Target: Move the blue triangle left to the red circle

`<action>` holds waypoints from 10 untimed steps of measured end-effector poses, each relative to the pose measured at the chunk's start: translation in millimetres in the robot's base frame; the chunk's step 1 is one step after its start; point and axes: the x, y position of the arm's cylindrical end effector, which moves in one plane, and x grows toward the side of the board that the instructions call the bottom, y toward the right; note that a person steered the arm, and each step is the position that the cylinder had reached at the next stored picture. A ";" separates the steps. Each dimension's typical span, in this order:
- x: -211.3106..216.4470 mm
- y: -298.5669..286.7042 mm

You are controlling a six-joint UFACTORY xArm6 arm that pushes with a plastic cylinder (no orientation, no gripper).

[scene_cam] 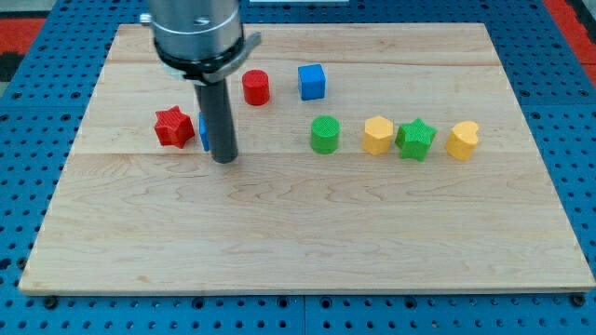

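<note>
The blue triangle (pixel 202 131) is mostly hidden behind my rod; only a blue sliver shows at the rod's left side, right of the red star (pixel 171 127). The red circle (pixel 256 87) stands up and to the right of it, near the view's top. My tip (pixel 223 159) rests on the board just below and right of the blue triangle, touching or nearly touching it.
A blue cube (pixel 312 82) stands right of the red circle. A row runs to the view's right: green circle (pixel 325 135), yellow hexagon (pixel 377 135), green star (pixel 415 140), yellow heart (pixel 462 140). The wooden board (pixel 298 242) lies on a blue pegboard.
</note>
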 end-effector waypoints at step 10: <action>-56.4 -101.7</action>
